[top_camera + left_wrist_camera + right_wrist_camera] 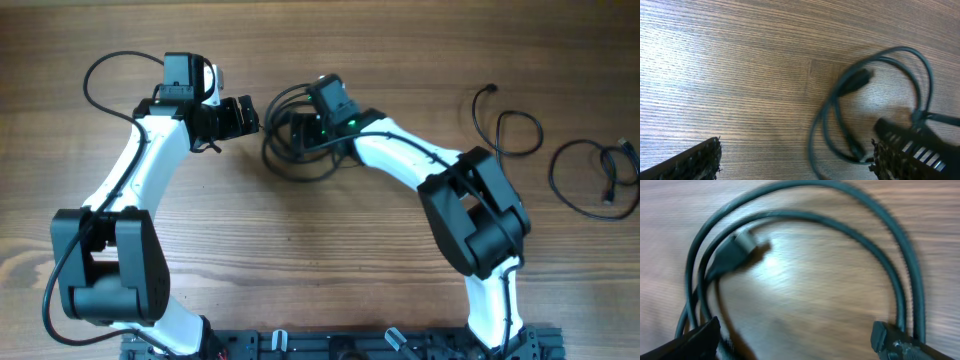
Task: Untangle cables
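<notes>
Both jaw pairs standing apart; cable coil (727, 256) lying straight ahead of right gripper (792, 340), off rightward from left gripper (795, 160); right arm sitting nearer.

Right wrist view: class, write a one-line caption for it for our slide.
Right gripper, jaws open, facing a coiled black cable and its silver-tipped plug on the wooden table.

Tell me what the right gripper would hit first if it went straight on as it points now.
Probably the looped thin black cable, which arcs across its path beyond a stretch of wooden table. The open right gripper is poised over it. The silver-tipped plug lies left of centre. Depth is unclear.
</notes>
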You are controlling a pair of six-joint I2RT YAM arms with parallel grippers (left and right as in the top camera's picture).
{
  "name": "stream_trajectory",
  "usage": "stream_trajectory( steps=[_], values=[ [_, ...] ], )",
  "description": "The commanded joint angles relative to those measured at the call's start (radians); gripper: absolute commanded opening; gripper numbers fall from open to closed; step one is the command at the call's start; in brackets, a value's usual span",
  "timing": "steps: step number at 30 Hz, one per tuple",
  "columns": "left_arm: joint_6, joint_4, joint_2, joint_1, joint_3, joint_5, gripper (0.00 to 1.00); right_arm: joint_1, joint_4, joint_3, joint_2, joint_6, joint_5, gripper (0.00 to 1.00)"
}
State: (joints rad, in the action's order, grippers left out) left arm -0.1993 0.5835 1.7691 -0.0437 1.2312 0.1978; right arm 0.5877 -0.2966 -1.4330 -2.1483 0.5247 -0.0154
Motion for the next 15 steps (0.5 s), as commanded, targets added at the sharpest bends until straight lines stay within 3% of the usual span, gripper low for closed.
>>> stream_trajectory(
  steps=[1, 12, 15],
  values=[
    [0.008, -0.003, 0.013, 0.002, -0.010, -0.009, 1.00, -0.060, -0.060, 0.035, -0.047, 0.054, 0.053, 1.00],
    [0.008, -0.004, 0.013, 0.002, -0.010, -0.009, 1.00, -0.143, -0.113, 0.034, -0.032, 0.043, -0.058, 1.00],
    [0.008, -0.006, 0.013, 0.002, -0.010, -0.009, 1.00, -0.177, -0.163, 0.025, -0.010, -0.068, -0.256, 1.00]
  ],
)
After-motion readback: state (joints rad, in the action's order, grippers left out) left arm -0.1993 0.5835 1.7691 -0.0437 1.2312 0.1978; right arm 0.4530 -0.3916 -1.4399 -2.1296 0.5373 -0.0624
